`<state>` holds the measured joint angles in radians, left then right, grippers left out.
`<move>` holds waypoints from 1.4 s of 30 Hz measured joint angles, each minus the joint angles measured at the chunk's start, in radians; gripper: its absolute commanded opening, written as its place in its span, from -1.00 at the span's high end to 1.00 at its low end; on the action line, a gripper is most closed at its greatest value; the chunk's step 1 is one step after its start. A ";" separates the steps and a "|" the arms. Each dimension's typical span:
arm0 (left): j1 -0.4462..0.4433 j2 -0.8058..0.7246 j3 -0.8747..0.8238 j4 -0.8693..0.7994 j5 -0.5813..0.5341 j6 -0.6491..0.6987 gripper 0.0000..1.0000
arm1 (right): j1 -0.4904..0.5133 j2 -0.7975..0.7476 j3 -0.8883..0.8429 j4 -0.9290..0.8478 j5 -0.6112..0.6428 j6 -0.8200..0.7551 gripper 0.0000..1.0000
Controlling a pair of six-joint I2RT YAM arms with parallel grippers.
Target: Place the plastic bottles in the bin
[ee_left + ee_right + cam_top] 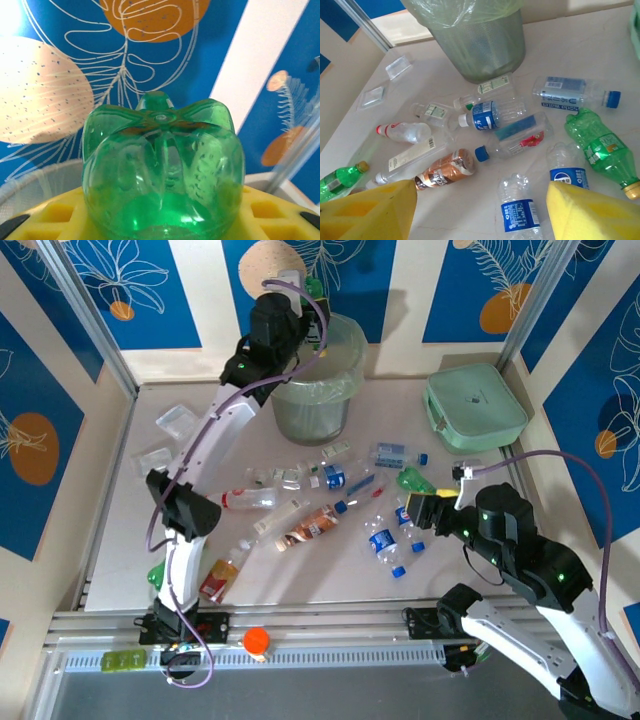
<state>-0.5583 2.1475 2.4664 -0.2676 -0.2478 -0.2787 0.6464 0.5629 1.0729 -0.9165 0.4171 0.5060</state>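
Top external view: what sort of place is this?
Probably a staged robot test booth: printed blue leaf panels wall in a table on aluminium rails, with plastic bottles strewn before a bin.

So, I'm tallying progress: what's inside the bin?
Inside the bin its clear liner shows, and I can make out no bottles there. The left gripper, shut on a green bottle, hangs above the rim and hides part of the inside.

Green bottle [162, 170] lower part cut off by bottom edge; bin [480, 50] top cropped by upper edge.
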 measured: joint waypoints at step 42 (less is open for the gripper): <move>-0.055 -0.240 -0.356 -0.049 0.110 -0.028 -0.42 | 0.000 0.118 0.007 -0.107 -0.052 0.032 -0.37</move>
<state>-0.6136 1.9076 2.1105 -0.3164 -0.1379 -0.3069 0.6464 0.6811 1.0798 -1.0237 0.3649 0.5385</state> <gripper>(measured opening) 0.714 0.687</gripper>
